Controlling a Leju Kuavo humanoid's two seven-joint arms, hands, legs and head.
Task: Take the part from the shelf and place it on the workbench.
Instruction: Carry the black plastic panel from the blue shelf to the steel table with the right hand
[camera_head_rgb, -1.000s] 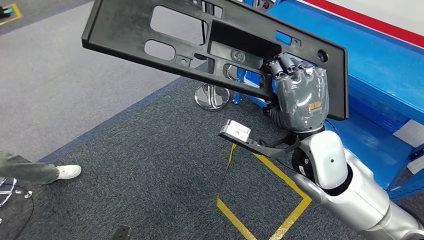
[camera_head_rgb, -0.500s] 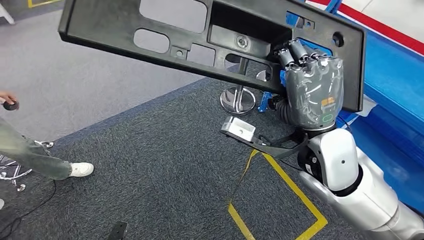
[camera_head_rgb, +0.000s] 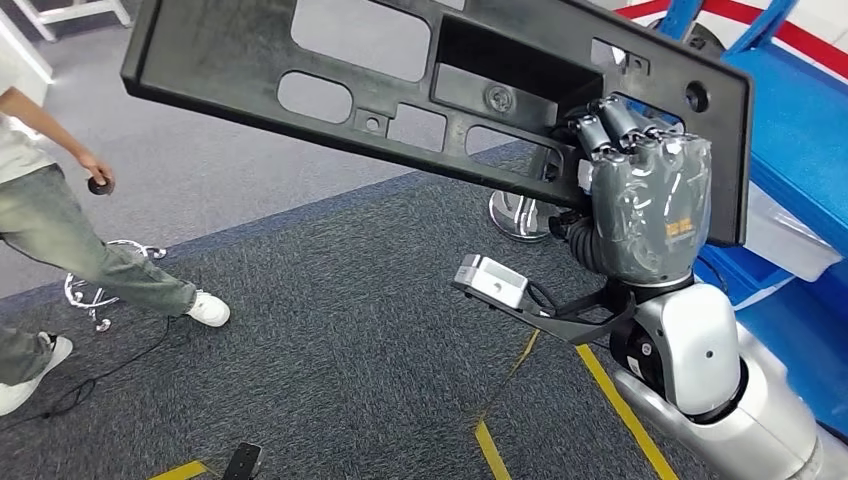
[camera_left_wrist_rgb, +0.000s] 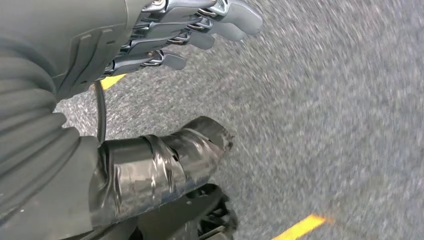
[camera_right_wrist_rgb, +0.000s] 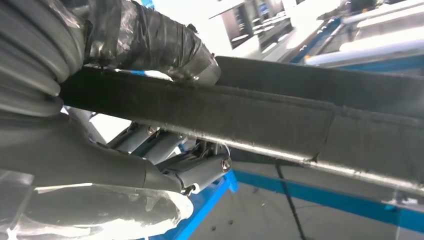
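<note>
The grey ribbed right hand (camera_right_wrist_rgb: 95, 165) is gripping the edge of the long black plastic part (camera_right_wrist_rgb: 260, 120), its taped thumb (camera_right_wrist_rgb: 150, 42) pressing one face, lighter fingers (camera_right_wrist_rgb: 195, 167) the other, blue metal shelving (camera_right_wrist_rgb: 320, 200) lying behind.

Long black plastic part (camera_head_rgb: 400, 90) w/ cutouts, tilted, held aloft.

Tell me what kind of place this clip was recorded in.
Probably a factory-style workshop or robot test floor: grey carpet marked with yellow floor tape, blue metal shelving beside the robot, and a large black moulded part gripped by the right hand. A person stands nearby.
</note>
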